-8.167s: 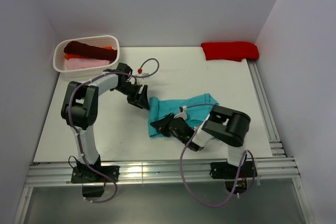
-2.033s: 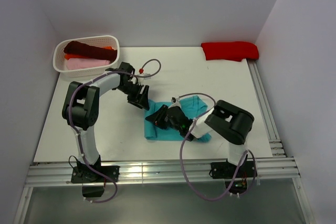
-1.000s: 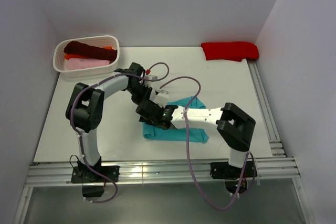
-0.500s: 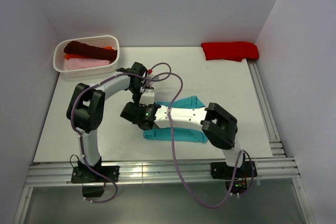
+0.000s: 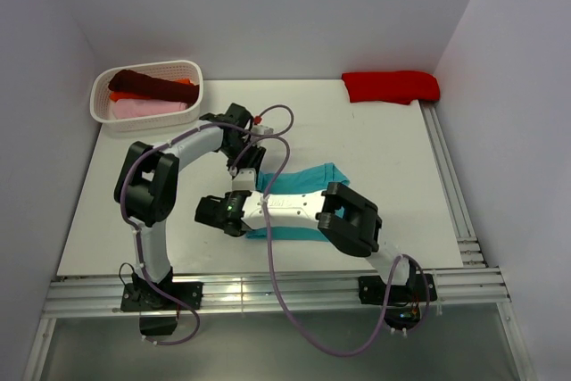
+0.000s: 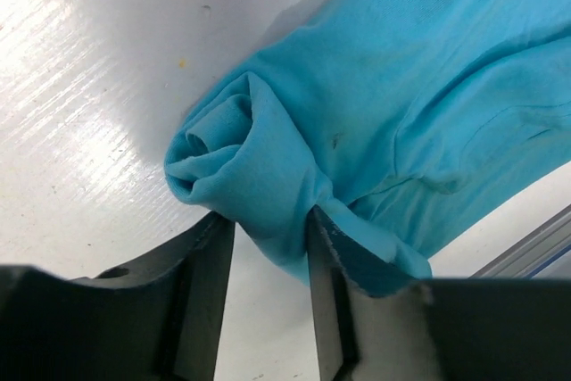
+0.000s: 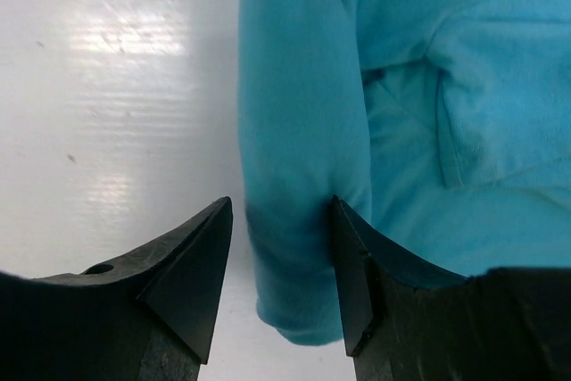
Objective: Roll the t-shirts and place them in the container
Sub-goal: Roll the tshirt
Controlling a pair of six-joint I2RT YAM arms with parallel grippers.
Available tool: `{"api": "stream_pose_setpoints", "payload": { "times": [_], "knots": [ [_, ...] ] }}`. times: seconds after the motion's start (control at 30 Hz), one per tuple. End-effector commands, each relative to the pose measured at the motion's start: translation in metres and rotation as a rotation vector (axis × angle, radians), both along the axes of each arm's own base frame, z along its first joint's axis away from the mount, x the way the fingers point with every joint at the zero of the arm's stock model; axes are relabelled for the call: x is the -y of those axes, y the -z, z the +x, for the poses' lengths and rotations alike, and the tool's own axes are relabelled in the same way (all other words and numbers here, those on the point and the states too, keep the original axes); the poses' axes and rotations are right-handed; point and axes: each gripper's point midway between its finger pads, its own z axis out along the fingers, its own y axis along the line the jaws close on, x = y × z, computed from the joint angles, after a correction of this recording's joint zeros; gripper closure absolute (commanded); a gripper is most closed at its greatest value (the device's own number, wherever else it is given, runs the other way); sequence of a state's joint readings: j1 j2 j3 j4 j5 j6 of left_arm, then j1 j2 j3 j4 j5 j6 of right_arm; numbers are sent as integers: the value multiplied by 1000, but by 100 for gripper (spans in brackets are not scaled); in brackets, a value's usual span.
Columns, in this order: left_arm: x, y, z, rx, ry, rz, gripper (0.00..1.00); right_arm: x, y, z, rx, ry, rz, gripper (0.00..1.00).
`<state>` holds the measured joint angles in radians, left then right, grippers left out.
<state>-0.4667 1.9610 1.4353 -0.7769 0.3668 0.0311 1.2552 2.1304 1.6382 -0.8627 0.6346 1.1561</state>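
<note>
The teal t-shirt (image 5: pixel 303 207) lies mid-table, its left edge rolled into a thick tube. In the left wrist view the roll's far end (image 6: pixel 259 176) sits between my left gripper's (image 6: pixel 268 256) fingers, which pinch the cloth on both sides. In the right wrist view the roll's near end (image 7: pixel 299 220) lies between my right gripper's (image 7: pixel 281 256) fingers, touching the right finger with a thin gap at the left one. From above, the left gripper (image 5: pixel 245 167) is at the shirt's upper left corner and the right gripper (image 5: pixel 234 216) at its lower left.
A white basket (image 5: pixel 194 78) at the back left holds maroon (image 5: pixel 147 84), orange (image 5: pixel 185 82) and pink (image 5: pixel 143 108) shirts. A folded red shirt (image 5: pixel 391 86) lies at the back right. Metal rails (image 5: pixel 268 292) run along the near and right edges.
My right gripper has turned in place at the shirt's left edge. My left gripper has closed in on the upper left corner. The left edge is now rolled.
</note>
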Motion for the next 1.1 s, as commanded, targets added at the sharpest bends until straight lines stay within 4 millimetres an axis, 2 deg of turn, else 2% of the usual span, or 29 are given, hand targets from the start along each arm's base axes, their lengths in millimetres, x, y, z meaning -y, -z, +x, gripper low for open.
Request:
{"api": "stream_pose_setpoints", "payload": {
  "times": [0.0,0.13,0.3,0.33,0.37,0.4,0.43,0.47,0.5,0.53,0.57,0.6,0.63,0.67,0.7,0.73,0.77,0.83,0.87,0.93,0.97,1.0,1.07],
  "knots": [
    [11,-11,15,47,-1,-23,56,14,7,-11,-32,30,-56,44],
    [14,-14,18,48,1,-35,50,18,13,-15,-51,35,-69,44],
    [21,-30,23,61,19,-78,43,20,13,-16,-62,32,-24,47],
    [24,-35,22,58,29,-102,40,10,2,-12,-45,23,56,49],
    [27,-43,25,69,34,-120,39,19,9,-15,-56,19,57,51],
    [26,-47,25,67,37,-132,36,7,6,-11,-58,16,143,55],
    [29,-54,24,63,50,-164,35,4,-6,-9,-52,7,199,56],
    [31,-59,26,67,55,-181,34,14,3,-12,-70,5,206,57],
    [28,-63,28,70,58,-192,34,3,-2,-8,-65,0,285,58],
    [30,-67,25,59,67,-217,34,4,-15,-2,-51,-1,342,58],
    [26,-68,27,57,59,-223,33,13,-7,-3,-58,-3,350,58],
    [25,-70,26,57,67,-233,33,1,-17,2,-33,-13,442,58],
    [24,-70,24,52,73,-246,32,-3,-31,3,-37,-25,520,58],
    [22,-68,22,38,73,-260,31,7,-20,-1,-51,-28,532,58],
    [21,-68,20,37,86,-271,30,-5,-32,3,-33,-45,636,58],
    [18,-62,14,18,89,-276,29,-3,-39,5,-50,-41,695,58],
    [16,-61,13,9,88,-290,29,4,-30,2,-62,-37,715,59],
    [14,-58,9,5,99,-305,28,0,-41,7,-50,-33,823,59],
    [11,-53,6,-10,99,-314,28,7,-32,4,-75,-27,832,59],
    [13,-51,0,-28,109,-349,28,5,-38,6,-69,-17,921,59],
    [11,-46,-5,-43,108,-349,28,11,-28,0,-95,-12,928,59],
    [14,-46,-5,-39,113,-371,27,9,-35,4,-88,-3,985,59],
    [14,-39,-10,-57,111,-385,27,17,-25,0,-104,14,1005,59]
  ]
}}
